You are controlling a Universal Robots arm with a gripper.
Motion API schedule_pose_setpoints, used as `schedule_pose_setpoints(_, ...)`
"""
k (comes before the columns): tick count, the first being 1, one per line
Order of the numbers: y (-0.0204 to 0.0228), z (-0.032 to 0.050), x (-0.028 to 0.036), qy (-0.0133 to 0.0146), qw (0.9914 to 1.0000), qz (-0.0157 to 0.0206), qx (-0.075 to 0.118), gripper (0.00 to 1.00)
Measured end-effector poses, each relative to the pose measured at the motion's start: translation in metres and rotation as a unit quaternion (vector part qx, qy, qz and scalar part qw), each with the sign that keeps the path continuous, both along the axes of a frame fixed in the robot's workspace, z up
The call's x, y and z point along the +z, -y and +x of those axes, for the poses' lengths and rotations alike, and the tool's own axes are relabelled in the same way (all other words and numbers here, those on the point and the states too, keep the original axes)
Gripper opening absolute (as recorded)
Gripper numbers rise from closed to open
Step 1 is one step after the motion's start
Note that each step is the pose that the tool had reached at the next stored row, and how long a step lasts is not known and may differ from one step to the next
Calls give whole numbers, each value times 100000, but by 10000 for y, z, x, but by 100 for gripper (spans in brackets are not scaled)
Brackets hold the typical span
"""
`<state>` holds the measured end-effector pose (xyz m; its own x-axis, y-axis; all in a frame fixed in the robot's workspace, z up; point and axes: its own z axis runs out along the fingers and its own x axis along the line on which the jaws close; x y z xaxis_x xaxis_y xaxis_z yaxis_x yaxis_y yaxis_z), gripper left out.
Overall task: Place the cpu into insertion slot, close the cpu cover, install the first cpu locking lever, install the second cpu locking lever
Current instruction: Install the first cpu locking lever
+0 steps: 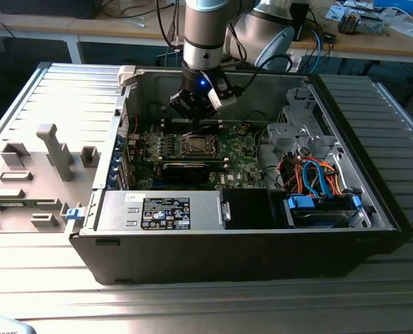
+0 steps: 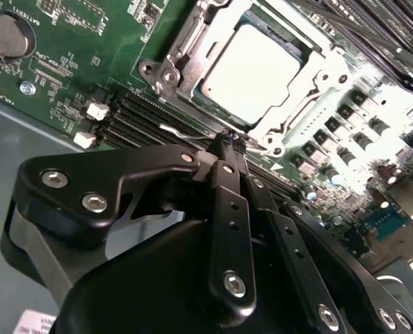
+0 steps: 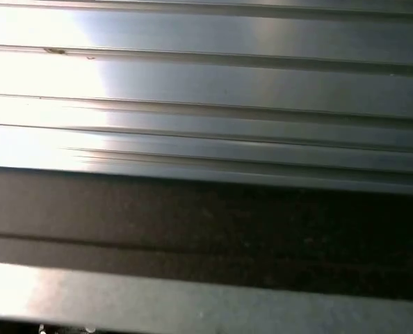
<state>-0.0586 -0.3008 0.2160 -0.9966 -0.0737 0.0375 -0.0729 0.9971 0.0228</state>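
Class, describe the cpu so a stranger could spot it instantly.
Start at the open black computer case on the ribbed metal table. On its green motherboard find the cpu, seated in the silvery insertion slot just beyond the tool. It is the one plain, pale metal square among the small dark components.

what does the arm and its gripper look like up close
The arm is a silver-grey cylinder with a black band and a blue light near the wrist. The gripper is matte black, built of flat linkage bars joined by round silver screws, narrowing to slim fingertips.
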Motion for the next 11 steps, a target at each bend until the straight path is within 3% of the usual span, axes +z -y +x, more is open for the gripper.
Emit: schedule_pose_setpoints(11, 2, 156, -136, -252, 99999, -52, -347, 11)
